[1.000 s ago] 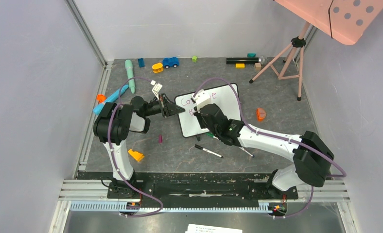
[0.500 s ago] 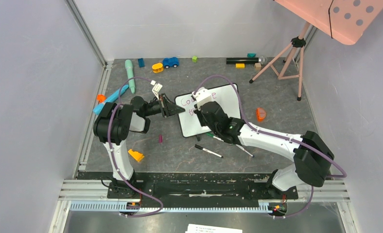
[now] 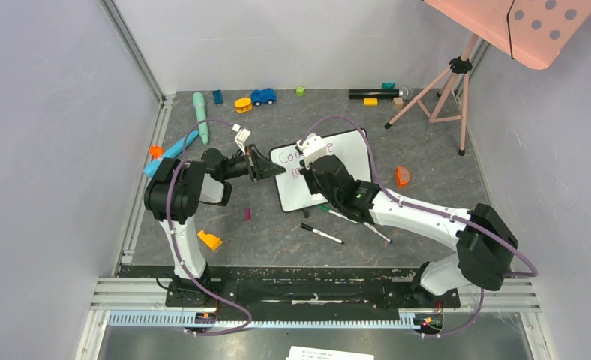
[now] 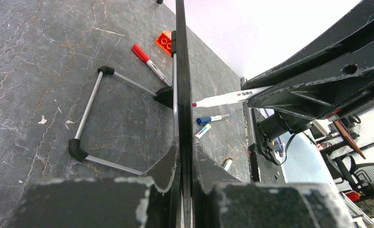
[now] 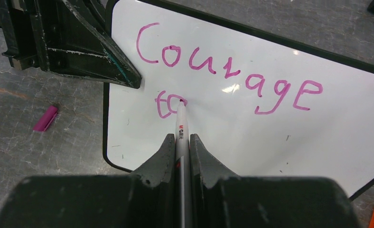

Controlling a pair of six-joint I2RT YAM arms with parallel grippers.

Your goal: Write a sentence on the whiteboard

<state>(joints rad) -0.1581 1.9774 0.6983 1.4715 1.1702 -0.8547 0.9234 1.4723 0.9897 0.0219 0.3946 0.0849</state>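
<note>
1. My left fingers (image 4: 175, 159) are closed flat on the left edge of the small white whiteboard with rounded corners and a thin black frame (image 5: 270, 142). In the left wrist view that frame runs edge-on straight up between them.
2. My right fingers (image 5: 172, 147) are pinched tight around a white-barrelled marker with a pink tip (image 5: 181, 121), which sticks straight out ahead of them.
3. The whiteboard sits mid-way across the dark grey stone-patterned counter (image 3: 277, 240), slightly skewed to the counter's edges.
4. The pink-purple handwritten sentence (image 5: 228, 71) reads "Courage" along the top line, with "to" under it at the left. The marker tip touches the board at the upper right of the "o" itself.
5. The "C" starts close to the left frame and the last "e" stops short of the right frame. Plain white surface runs right of "to" and down to the bottom frame.
6. The black wedge of my left fingers overlaps the left frame just beside "to", near the marker tip but apart from it.
7. On the board's back side a grey wire foot with black corner caps (image 4: 90, 118) rests on the counter, and a red-capped marker (image 4: 149, 64) lies just beside it.
8. A black-capped marker (image 3: 322, 234) lies between the board's near edge and the arm bases. A small magenta piece (image 5: 45, 118) lies near the left frame, and an orange studded piece (image 3: 403, 176) sits near the right frame.
9. A pink tripod (image 3: 446, 86) stands at the far right, well apart from the board.
</note>
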